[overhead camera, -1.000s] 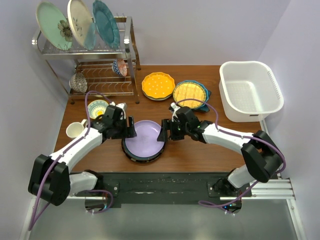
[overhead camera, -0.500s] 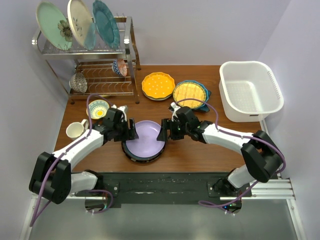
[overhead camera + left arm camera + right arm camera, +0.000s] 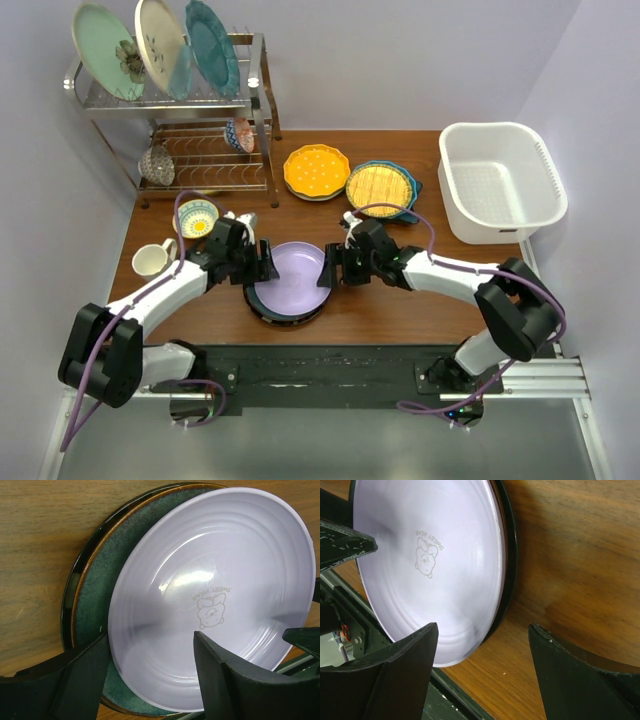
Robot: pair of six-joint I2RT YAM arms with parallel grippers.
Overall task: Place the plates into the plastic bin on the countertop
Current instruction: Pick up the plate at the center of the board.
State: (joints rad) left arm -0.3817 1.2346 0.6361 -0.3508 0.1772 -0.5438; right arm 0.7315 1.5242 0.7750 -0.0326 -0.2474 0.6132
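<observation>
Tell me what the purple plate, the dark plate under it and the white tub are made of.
Purple plate: probably glossy plastic or melamine; smooth sheen, printed bear. Dark plate: likely glazed stoneware; speckled grey-green face, brown edge. White tub: moulded plastic, dull finish, slotted walls.

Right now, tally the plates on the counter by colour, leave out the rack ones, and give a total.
Lilac: 1, the lilac plate
Dark-rimmed: 2, the brown-edged plate beneath it and the black plate under that
Yellow: 2, the scalloped plate and the gridded plate
Blue: 1, the star-shaped plate under the gridded one
Total: 6
</observation>
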